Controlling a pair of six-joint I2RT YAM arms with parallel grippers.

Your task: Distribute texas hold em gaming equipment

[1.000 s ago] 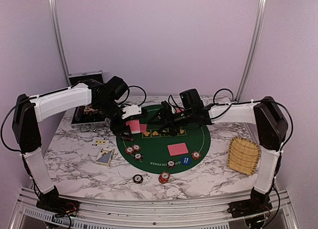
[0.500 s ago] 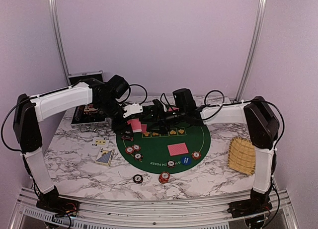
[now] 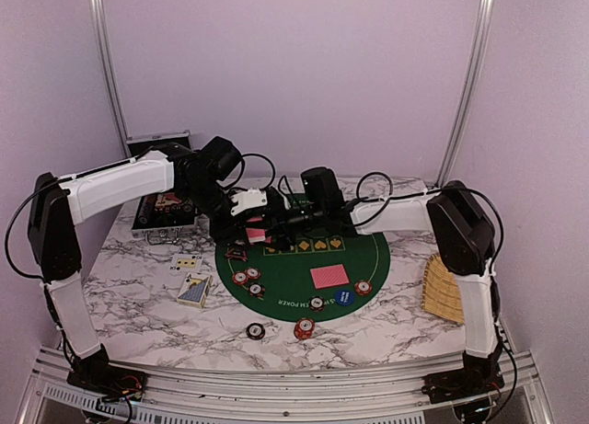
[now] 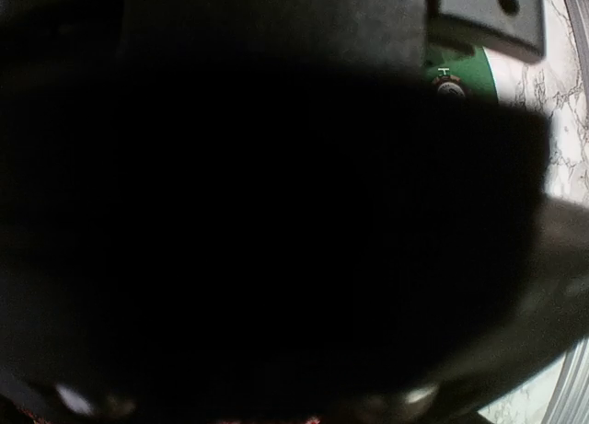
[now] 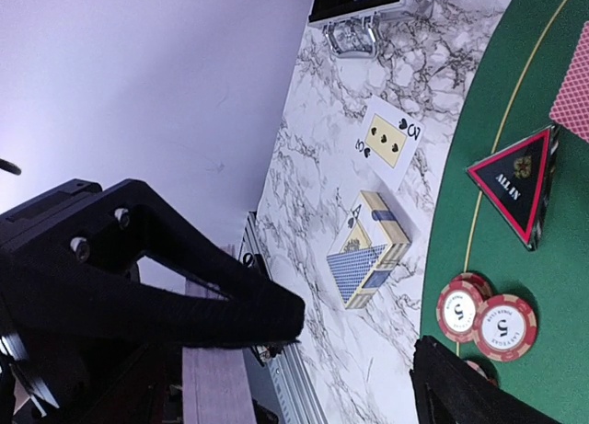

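Top external — left tool (image 3: 245,225) tight on a red-backed card (image 3: 255,233) (right tool (image 5: 359,337) wide apart, empty)

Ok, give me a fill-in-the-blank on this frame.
The triangular marker reads ___. The face-up card on the table is the five of ___. The tray lies on the table's ___ side.
Missing: ALL IN; spades; right.

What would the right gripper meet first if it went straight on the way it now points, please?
Probably the blue-and-cream card box on the white marbled table, framed between the right gripper's open fingers; depth is unclear.
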